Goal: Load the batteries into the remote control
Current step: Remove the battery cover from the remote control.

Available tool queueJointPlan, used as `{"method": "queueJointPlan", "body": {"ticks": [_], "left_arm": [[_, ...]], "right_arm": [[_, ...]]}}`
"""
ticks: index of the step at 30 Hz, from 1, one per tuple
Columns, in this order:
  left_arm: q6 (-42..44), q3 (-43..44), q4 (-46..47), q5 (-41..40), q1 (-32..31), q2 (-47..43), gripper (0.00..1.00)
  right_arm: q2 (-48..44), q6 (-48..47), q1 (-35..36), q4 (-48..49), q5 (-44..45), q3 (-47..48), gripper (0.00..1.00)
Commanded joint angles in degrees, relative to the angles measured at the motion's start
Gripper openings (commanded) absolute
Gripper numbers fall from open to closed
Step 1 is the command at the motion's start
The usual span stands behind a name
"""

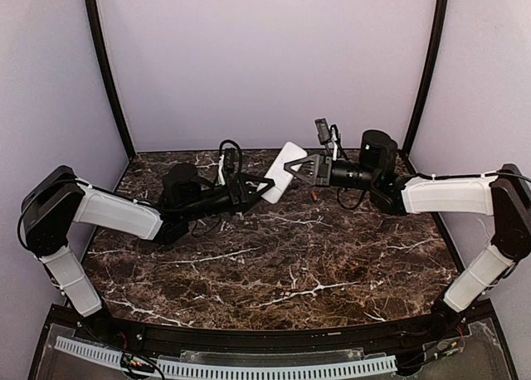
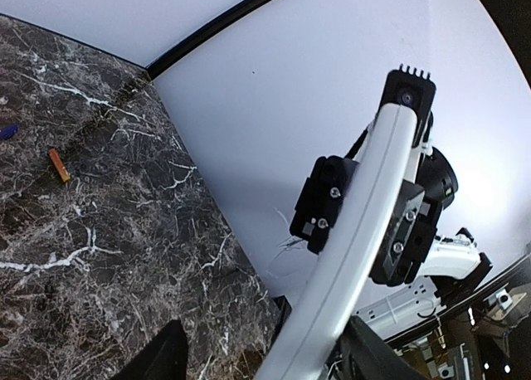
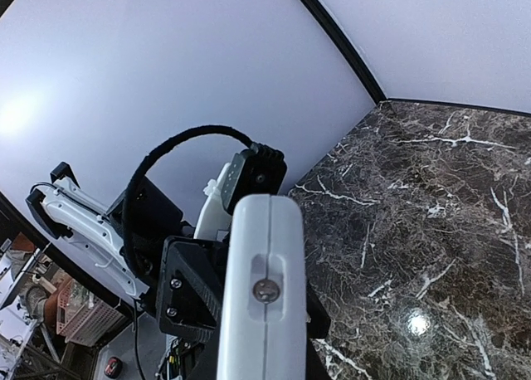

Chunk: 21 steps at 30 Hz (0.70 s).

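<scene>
- My right gripper (image 1: 294, 169) is clamped tight on the remote control (image 1: 280, 172) and holds it in the air over the 12 o'clock part of the marble table (image 1: 274, 264).
- In the top view the remote slants from 7 o'clock to 1 o'clock. My right fingers come in on its upper half from 3 o'clock.
- My left gripper (image 1: 265, 183) meets the remote's lower end from 9 o'clock. Its jaws stand parted around that end.
- In the left wrist view one finger (image 2: 158, 359) stands clear of the white body, with marble showing in the gap. The other sits just beside it, so I have no grip there.
- From that wrist the remote shows edge-on, with the right arm's black pads pressed on both of its faces.
- The right wrist view shows a narrow white face of the remote with one small screw (image 3: 265, 291) in it.
- Both batteries lie on the table, well apart from the remote, at 9 o'clock in the left wrist view.
- The orange battery (image 2: 58, 165) lies at 4 o'clock of the blue battery (image 2: 7, 132). They are near but not touching, and the frame edge cuts the blue one.
</scene>
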Motion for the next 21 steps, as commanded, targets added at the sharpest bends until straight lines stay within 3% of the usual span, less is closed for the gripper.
{"method": "queueJointPlan", "body": {"ticks": [1, 11, 18, 19, 21], "left_arm": [[-5.2, 0.1, 6.8, -2.7, -0.2, 2.8, 0.59], [-6.6, -2.4, 8.2, -3.8, -0.5, 3.8, 0.30], [-6.4, -2.7, 9.8, -2.4, -0.4, 4.3, 0.24], [-6.4, -2.6, 9.8, -2.4, -0.5, 4.3, 0.25], [-6.6, -2.5, 9.8, -2.4, -0.5, 4.3, 0.37]], "right_arm": [[-1.6, -0.1, 1.1, 4.2, 3.8, -1.0, 0.00], [-4.0, 0.7, 0.7, 6.6, 6.6, -2.9, 0.00], [-4.8, 2.0, 0.2, 8.3, 6.7, -3.6, 0.00], [-4.8, 2.2, 0.2, 8.4, 6.7, -3.6, 0.00], [-4.6, 2.3, 0.2, 8.7, 6.6, -3.7, 0.00]]}}
